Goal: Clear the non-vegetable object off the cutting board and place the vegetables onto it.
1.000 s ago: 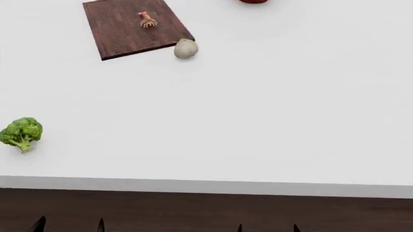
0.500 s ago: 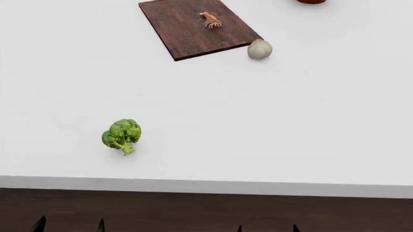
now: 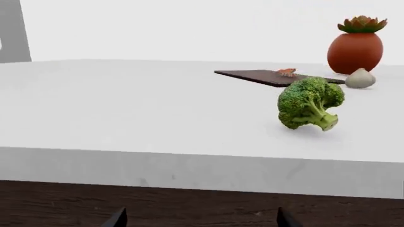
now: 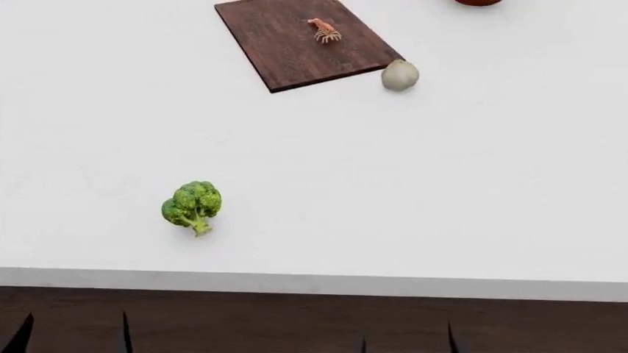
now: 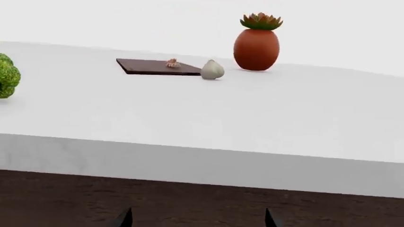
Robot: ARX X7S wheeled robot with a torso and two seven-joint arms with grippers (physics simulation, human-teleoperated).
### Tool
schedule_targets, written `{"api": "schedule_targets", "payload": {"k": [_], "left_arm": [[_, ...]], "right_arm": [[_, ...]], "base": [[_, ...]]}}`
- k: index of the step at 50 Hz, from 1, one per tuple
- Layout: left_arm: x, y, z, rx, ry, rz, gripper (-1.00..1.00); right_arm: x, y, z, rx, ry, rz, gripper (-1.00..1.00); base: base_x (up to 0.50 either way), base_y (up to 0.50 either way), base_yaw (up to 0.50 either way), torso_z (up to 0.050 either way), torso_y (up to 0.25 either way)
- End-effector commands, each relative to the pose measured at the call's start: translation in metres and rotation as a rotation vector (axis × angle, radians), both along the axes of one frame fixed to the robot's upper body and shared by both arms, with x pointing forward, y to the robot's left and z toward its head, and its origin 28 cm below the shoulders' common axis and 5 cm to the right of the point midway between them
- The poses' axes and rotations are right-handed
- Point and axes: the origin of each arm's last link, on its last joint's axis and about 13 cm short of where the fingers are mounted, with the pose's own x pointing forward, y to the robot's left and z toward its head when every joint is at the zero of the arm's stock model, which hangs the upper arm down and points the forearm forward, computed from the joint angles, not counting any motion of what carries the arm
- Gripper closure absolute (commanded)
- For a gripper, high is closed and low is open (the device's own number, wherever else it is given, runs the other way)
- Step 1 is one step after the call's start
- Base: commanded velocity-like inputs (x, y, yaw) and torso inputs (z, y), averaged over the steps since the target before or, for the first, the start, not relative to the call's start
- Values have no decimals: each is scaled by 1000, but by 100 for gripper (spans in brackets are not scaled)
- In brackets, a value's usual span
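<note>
The dark brown cutting board (image 4: 284,48) lies at the far side of the white counter, with the small orange-pink shrimp (image 4: 323,30) on it. A pale round bulb (image 4: 399,75) rests on the counter against the board's near right corner. A green broccoli head (image 4: 193,206) lies on its side near the front left edge, far from the board. Both grippers hang below the counter's front edge, open and empty: left gripper (image 4: 73,337), right gripper (image 4: 407,343). In the left wrist view the broccoli (image 3: 309,102) is closest, the board (image 3: 265,77) behind it. The right wrist view shows the bulb (image 5: 212,70) beside the board (image 5: 154,66).
A red-brown pot with a succulent (image 5: 256,43) stands behind the bulb, and only its edge (image 4: 478,1) shows in the head view. The white counter's front edge (image 4: 314,283) runs across, with dark wood floor below it.
The head view has swung left, so the board, bulb and broccoli sit further right in it. The left gripper's tips have shifted left.
</note>
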Motion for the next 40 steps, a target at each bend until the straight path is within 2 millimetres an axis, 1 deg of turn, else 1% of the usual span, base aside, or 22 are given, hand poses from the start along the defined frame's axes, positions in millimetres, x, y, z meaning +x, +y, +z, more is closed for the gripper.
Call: {"api": "schedule_targets", "payload": {"k": [1,2,3,4,7,11,15,18,21,24,26,27,28,29,31,32,33,34,37,38,39,40], "left_arm": [[-4,16,37,0,-82,77,-100],[-4,17,41,4,-90,76,-100],[-4,17,42,5,-91,74,-100],[-4,17,47,14,-97,75,-100],[-4,18,55,50,-114,78,-100],[-4,19,74,50,-144,83,-100],[-4,16,91,83,-162,72,-100],[-4,12,108,93,-166,56,-100],[-2,10,120,115,-168,42,-100],[3,9,132,131,-181,35,-100],[13,10,144,154,-190,62,-100],[15,10,149,128,-196,65,-100],[21,10,161,132,-208,69,-100],[23,9,169,126,-216,63,-100],[28,10,180,131,-225,57,-100],[53,31,196,179,-121,22,-100],[63,34,223,174,-190,44,-100],[63,34,225,173,-190,40,-100],[65,35,234,172,-199,41,-100],[77,35,263,201,-205,8,-100],[79,35,270,204,-222,9,-100],[80,35,271,205,-222,9,-100]], "right_arm": [[-3,2,44,-65,-79,8,-100],[-4,1,53,-74,-95,8,-100],[-5,0,56,-74,-103,6,-100],[-5,-1,63,-83,-111,4,-100],[-5,-1,73,-97,-130,7,-100],[-6,-2,89,-127,-157,15,-100],[-2,-4,99,-161,-164,11,-100],[2,-6,112,-184,-180,11,-100],[6,-8,121,-199,-182,11,-100],[12,-11,133,-209,-175,13,-100],[16,-12,141,-216,-172,20,-100],[17,-12,142,-224,-172,21,-100],[21,-12,147,-232,-174,25,-100],[24,-13,151,-235,-173,23,-100],[28,-14,157,-245,-173,28,-100],[55,-36,165,-333,15,58,-100],[68,-38,200,-337,-73,30,-100],[73,-38,226,-340,-155,17,-100],[77,-39,232,-339,-152,19,-100],[97,-40,258,-365,-144,26,-100],[105,-43,265,-359,-130,9,-100],[106,-43,266,-347,-126,14,-100]], "base": [[0,0,0,0,0],[0,0,0,0,0],[0,0,0,0,0],[0,0,0,0,0],[0,0,0,0,0],[0,0,0,0,0],[0,0,0,0,0],[0,0,0,0,0],[0,0,0,0,0],[0,0,0,0,0],[0,0,0,0,0],[0,0,0,0,0],[0,0,0,0,0],[0,0,0,0,0],[0,0,0,0,0],[0,0,0,0,0],[0,0,0,0,0],[0,0,0,0,0],[0,0,0,0,0],[0,0,0,0,0],[0,0,0,0,0],[0,0,0,0,0]]}}
